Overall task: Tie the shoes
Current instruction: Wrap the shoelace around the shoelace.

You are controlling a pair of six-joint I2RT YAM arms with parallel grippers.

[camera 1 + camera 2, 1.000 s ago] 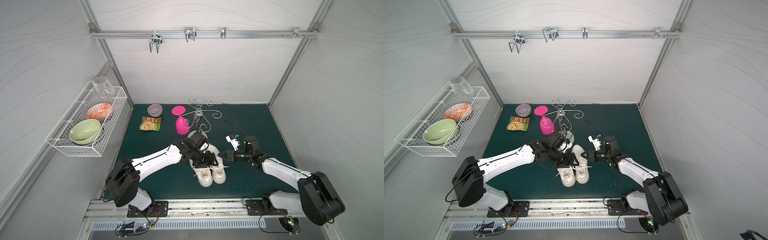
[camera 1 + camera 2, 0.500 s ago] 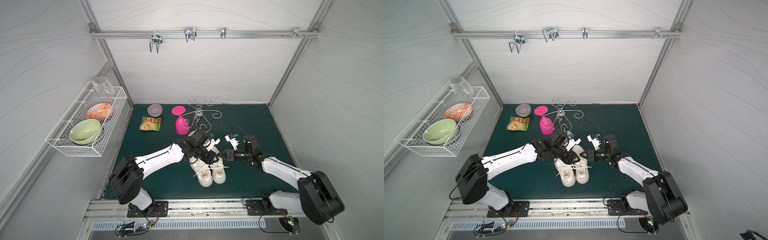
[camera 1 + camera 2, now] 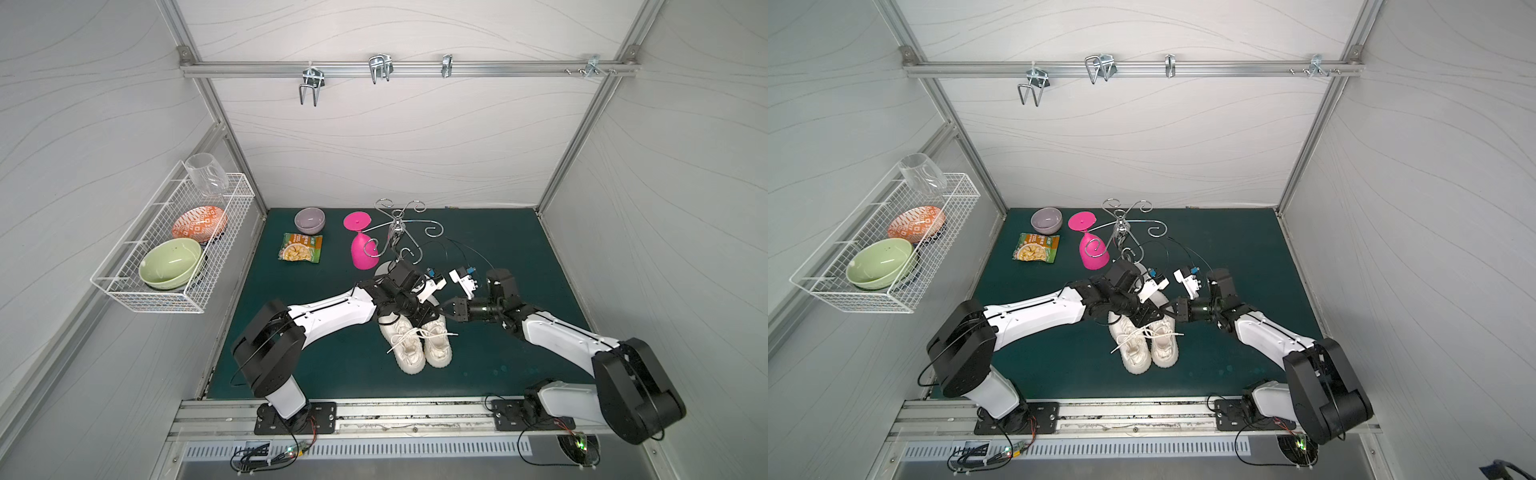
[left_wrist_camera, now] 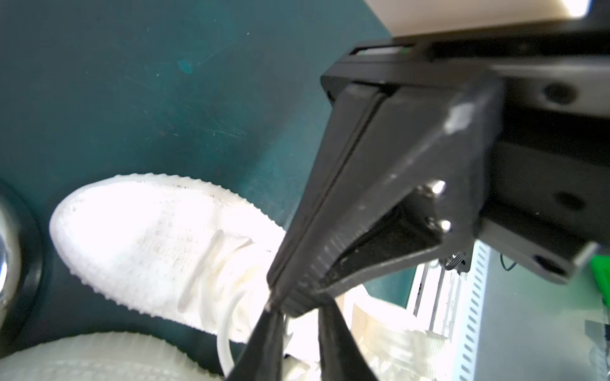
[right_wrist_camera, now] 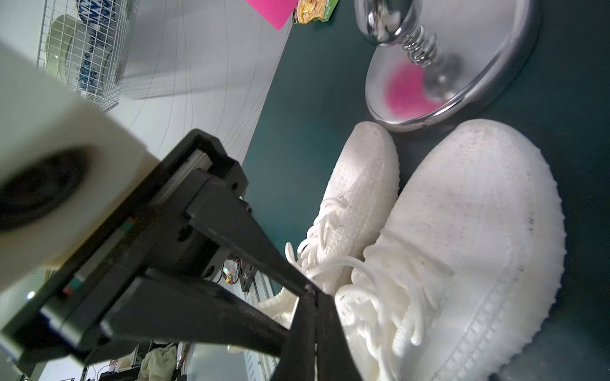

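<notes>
- The shoes (image 3: 415,345) are lying side by side on the tabletop (image 3: 332,353), just on my side of the chrome stand (image 3: 398,232). Their toes are almost touching its base, and their long axes are running from the stand toward me.
- My right jaws are pressing together. A white speck at their tip is looking like lace (image 5: 346,261), though I cannot tell for certain.
- My left jaws are standing narrow, flanking the right tip. I cannot tell whether they are pinching anything.
- Both tips are meeting over the laced middle of the right-arm-side shoe, so neither arm is nearer.
- Nothing on the shoes is reading as a brand, and the snack packet (image 3: 300,248) beside the stand is showing print too small to read.
</notes>
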